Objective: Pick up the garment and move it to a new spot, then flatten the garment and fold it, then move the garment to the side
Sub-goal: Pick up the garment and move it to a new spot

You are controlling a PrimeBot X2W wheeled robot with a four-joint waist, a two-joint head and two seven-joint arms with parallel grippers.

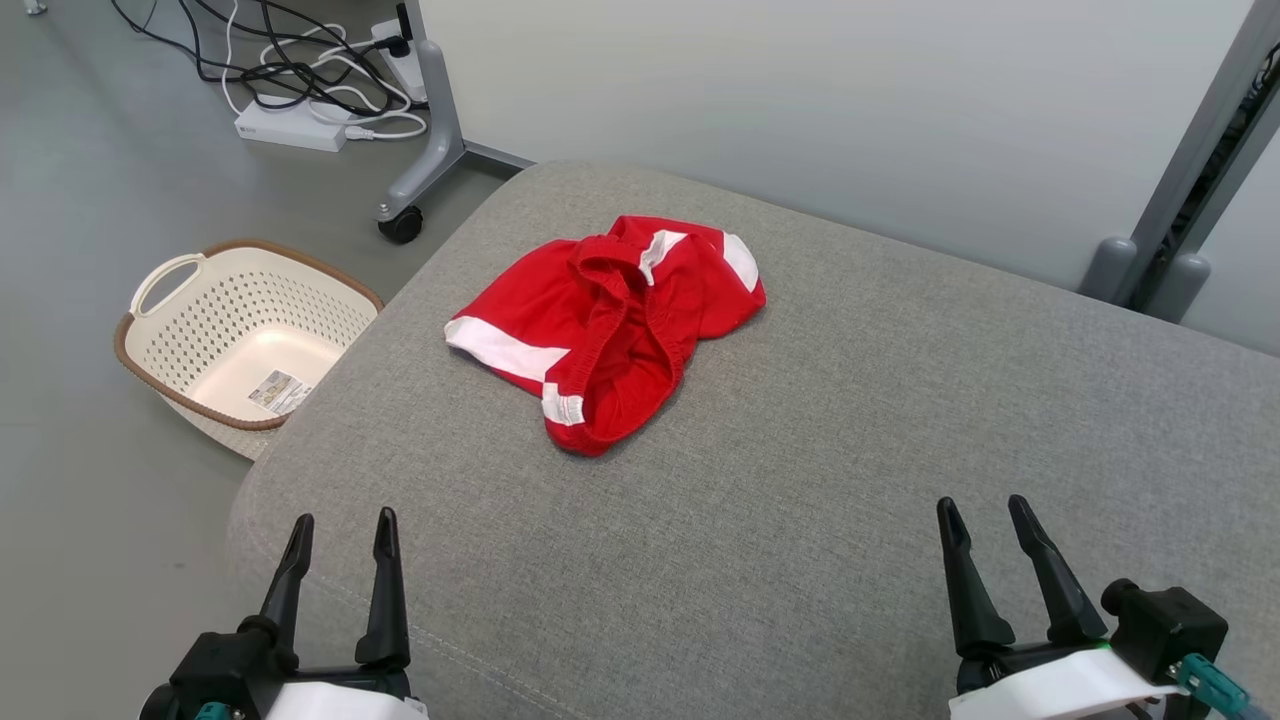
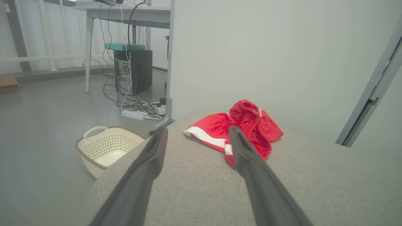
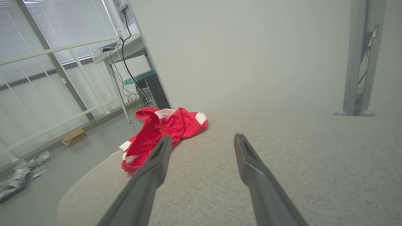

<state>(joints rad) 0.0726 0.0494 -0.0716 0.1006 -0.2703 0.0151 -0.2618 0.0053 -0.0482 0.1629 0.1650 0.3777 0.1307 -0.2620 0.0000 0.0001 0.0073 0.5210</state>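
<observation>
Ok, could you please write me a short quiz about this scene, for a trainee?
1. True or false: the red garment lies flat and neatly folded on the grey cushion.
2. Where is the basket? A) on the floor, at the robot's left of the cushion; B) on the cushion; C) under the garment.
3. Fill in: the left gripper and the right gripper are both ____, holding nothing.
Key: 1 false (it is crumpled); 2 A; 3 open.

Matt red cloth garment (image 1: pixel 610 325), coarse woven grey cushion (image 1: pixel 850 480), perforated plastic basket (image 1: pixel 170 340)
</observation>
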